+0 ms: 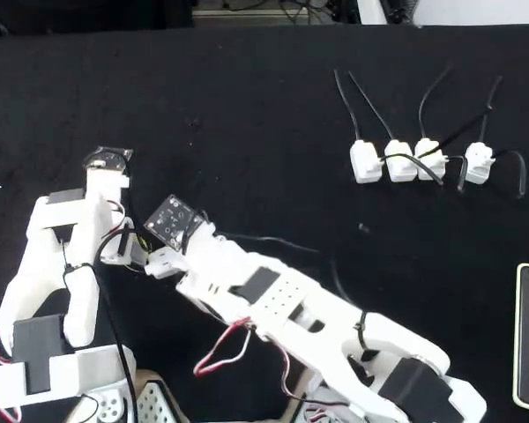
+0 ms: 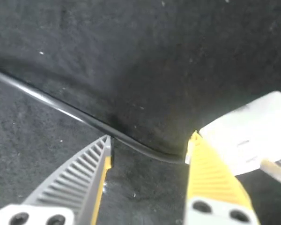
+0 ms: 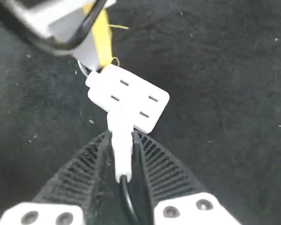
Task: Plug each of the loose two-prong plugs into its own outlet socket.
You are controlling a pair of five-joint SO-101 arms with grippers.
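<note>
Right gripper (image 3: pixel 122 138): I have it clamped narrow on a white two-prong plug (image 3: pixel 120 164), gripping the body so the prong end points ahead at the sockets.
Held plug: its front end touches the near edge of the white outlet block (image 3: pixel 131 101). The prongs are hidden, so I cannot tell whether they are in a socket.
Outlet block: it lies flat on the black table cloth (image 1: pixel 247 115) at the near left of the table, between the two arms. Four slots show bare on its upper face.
Left gripper (image 2: pixel 150 138): it is spread wide and grips nothing. Its yellow finger (image 2: pixel 210 178) rests against the block's far end, which I read as a brace so the block does not slide when I push.
Black cord (image 2: pixel 61 108): it runs across the cloth under the left fingertips. I cannot tell whose cord it is.
Other outlet blocks: four white ones sit in a row at the far right, well apart from the block, cords trailing away.
Risk: as I judge it, a push off the slot line would twist the block off the brace.
</note>
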